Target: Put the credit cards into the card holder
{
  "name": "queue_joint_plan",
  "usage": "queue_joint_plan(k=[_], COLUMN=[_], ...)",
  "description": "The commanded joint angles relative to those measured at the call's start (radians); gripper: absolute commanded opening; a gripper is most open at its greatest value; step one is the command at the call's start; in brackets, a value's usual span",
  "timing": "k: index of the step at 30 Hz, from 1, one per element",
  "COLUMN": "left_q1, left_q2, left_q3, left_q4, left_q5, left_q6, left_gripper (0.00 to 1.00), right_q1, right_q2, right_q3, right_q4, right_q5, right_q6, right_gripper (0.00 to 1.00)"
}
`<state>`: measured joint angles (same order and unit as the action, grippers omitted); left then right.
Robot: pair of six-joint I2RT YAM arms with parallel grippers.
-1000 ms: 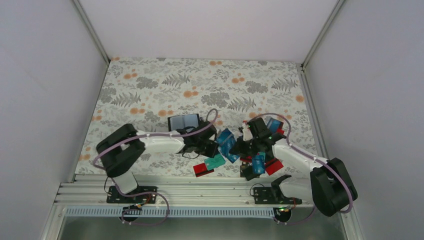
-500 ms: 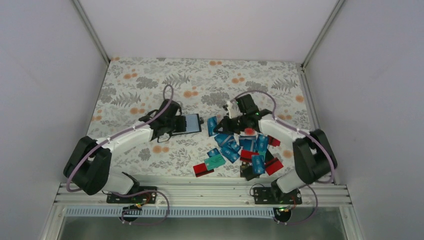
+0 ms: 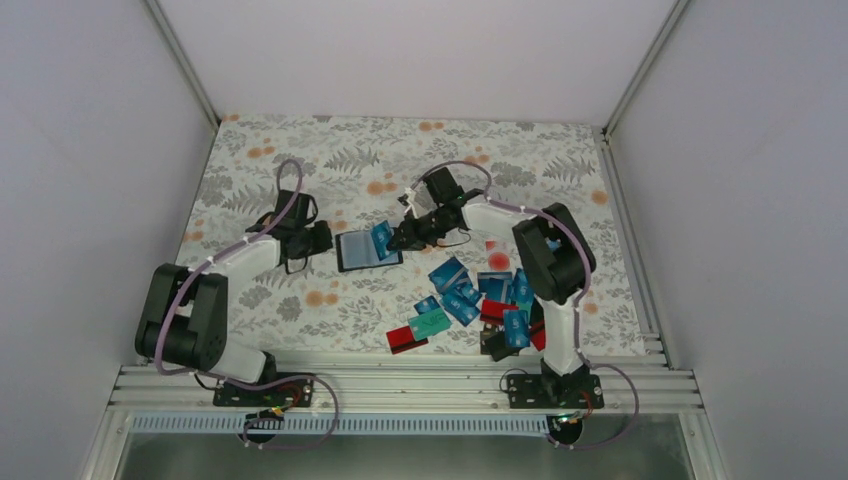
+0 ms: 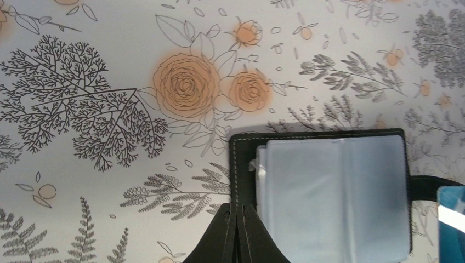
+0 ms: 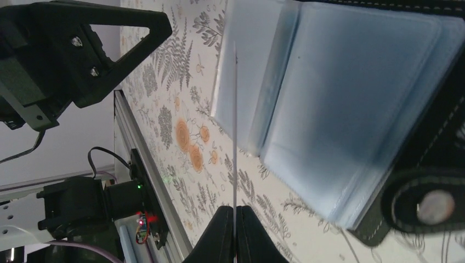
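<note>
While right hand [image 5: 235, 212] pinches one card [image 3: 381, 237] | left hand [image 4: 237, 213] clenched | one card holder [image 4: 329, 192] open

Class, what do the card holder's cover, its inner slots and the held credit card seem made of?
The cover: matte black leather or imitation, pale stitched edge. The inner slots: soft translucent grey-blue plastic, faint sheen. The credit card: thin stiff glossy plastic, likely; a line edge-on.

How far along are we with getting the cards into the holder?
Done: the card holder lies open; its visible slots look empty. In hand: the right tool pinches one blue card edge-on over the holder, while the shut left tool sits at its edge. Left: the pile of credit cards to its right, nearly all of the job.
</note>
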<state>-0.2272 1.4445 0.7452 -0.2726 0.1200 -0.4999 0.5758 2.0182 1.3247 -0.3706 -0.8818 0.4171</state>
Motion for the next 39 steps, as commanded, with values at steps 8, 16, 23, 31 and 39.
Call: queue_joint_plan(k=[8, 16, 23, 31, 39], left_q1=[0.047, 0.048, 0.047, 0.048, 0.047], left_q2=[0.104, 0.15, 0.182, 0.193, 0.192], left_q3=[-0.026, -0.027, -0.032, -0.037, -0.044], left_q4=[0.086, 0.106, 0.122, 0.137, 0.14], left_q5=[0.073, 0.098, 0.125, 0.143, 0.144], left_q6=[0.045, 0.052, 0.055, 0.054, 0.056], left_gripper=[0.02, 0.02, 0.02, 0.02, 0.02], right_q1=[0.021, 0.026, 0.027, 0.027, 0.023], right_q2=[0.153, 0.196, 0.219, 0.253, 0.207], right_q3=[0.146, 0.175, 0.202, 0.235, 0.211], right_q4=[-0.122, -0.132, -0.139, -0.165, -0.146], right_q5=[-0.047, -0.07, -0.092, -0.107, -0.108], right_q6=[-0.079, -0.089, -0.093, -0.082, -0.066], right_gripper=[0.04, 0.04, 0.04, 0.04, 0.04])
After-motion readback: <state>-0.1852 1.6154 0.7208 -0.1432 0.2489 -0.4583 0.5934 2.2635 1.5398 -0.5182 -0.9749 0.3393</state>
